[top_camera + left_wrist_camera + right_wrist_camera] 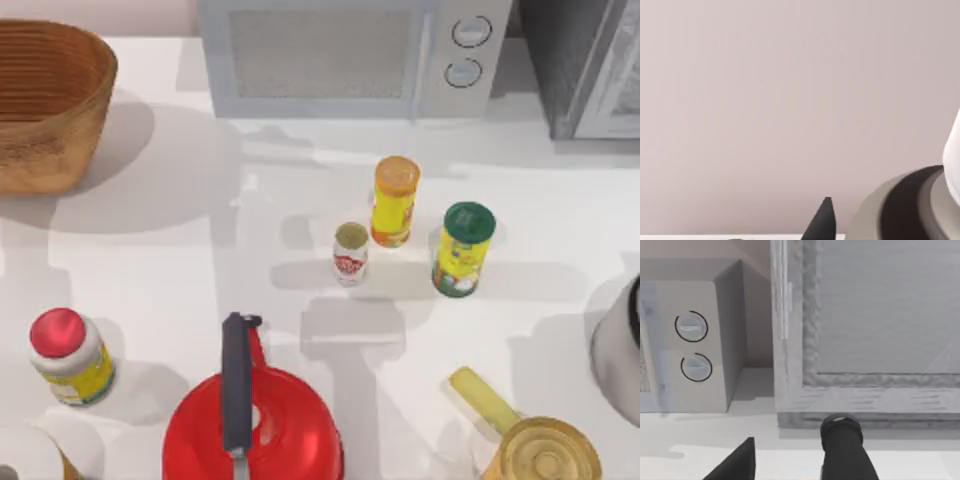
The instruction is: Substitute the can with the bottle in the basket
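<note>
Can (350,254) upright mid-table, well apart from basket (45,105) at far left, so already out. Right gripper (790,460) fingers apart, empty, facing microwave (700,347). Left gripper (825,222): grip state can't tell.

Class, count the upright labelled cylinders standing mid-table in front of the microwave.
3: the can, the orange-lidded canister behind it, the green-lidded canister to its right.
</note>
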Motion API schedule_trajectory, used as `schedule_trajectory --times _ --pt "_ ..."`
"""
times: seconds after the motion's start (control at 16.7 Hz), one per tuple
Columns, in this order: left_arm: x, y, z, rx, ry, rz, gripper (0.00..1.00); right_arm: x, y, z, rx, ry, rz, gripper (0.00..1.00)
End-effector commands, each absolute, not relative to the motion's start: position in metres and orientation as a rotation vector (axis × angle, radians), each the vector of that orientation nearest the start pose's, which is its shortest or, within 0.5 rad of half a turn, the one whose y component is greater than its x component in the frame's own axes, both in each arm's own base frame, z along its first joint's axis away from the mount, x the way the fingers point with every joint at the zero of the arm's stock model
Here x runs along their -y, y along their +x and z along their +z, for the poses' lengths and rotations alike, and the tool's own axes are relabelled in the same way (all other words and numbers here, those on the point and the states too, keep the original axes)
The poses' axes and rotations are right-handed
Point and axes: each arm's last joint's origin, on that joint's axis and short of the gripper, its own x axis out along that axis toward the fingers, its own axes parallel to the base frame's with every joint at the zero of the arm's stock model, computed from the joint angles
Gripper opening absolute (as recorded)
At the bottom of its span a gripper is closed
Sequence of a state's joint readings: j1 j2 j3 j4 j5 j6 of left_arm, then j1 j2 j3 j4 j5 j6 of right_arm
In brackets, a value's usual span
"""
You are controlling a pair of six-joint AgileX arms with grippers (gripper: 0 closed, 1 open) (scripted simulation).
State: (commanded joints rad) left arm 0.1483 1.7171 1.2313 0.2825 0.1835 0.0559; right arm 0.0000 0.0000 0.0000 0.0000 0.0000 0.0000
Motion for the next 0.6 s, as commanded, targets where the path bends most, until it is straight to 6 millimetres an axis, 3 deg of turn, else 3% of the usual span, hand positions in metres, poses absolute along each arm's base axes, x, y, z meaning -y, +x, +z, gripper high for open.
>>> schedule_trajectory --times 0.3,0.6 --pt "-0.058 0.4011 0.2796 -0.198 0.008 -0.024 0.98 0.0012 0.1057 0.16 0.0 0.0 0.0 1.0" --pt "-0.058 0.4011 0.2796 -0.198 0.008 -0.024 1.0 0.0012 0.1057 0.16 0.0 0.0 0.0 1.0"
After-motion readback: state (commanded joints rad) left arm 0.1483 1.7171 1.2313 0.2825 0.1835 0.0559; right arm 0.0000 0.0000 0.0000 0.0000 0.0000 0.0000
